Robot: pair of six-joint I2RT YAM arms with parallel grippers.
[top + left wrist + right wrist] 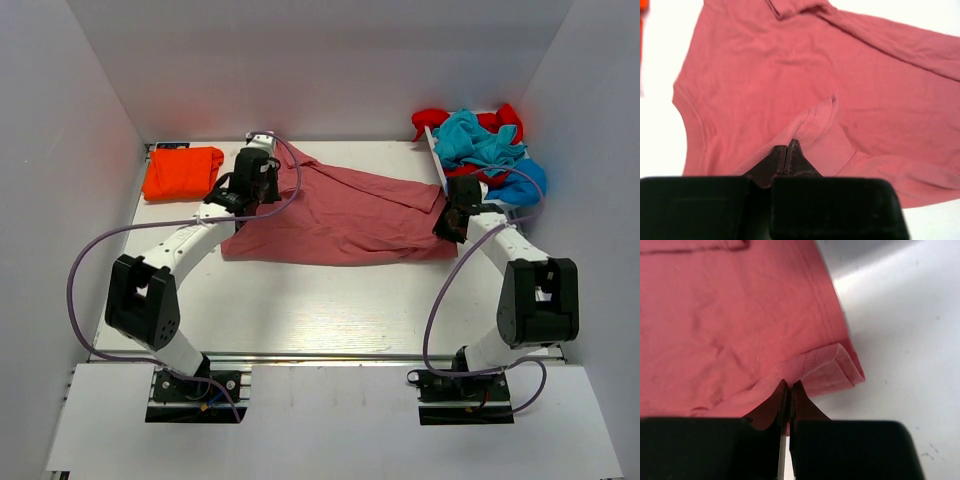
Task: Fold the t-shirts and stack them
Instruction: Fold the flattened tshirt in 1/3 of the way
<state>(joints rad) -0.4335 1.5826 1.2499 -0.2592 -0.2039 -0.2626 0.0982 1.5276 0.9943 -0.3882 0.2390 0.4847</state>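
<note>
pink shirt point(340, 215) between orange shirt point(182, 172), heap point(480, 140)

My pincer point(788, 150) is closed, its two black fingertips pressed together on a stitched hem point(812, 122) of the pink-red shirt point(790, 70). The pinched edge stands up in a small fold above the cloth below it. The rest of the shirt lies spread and lightly creased over the white table point(660, 135), filling most of what I see. An orange sliver point(643, 6) shows at the top left corner, apart from the shirt.
</note>
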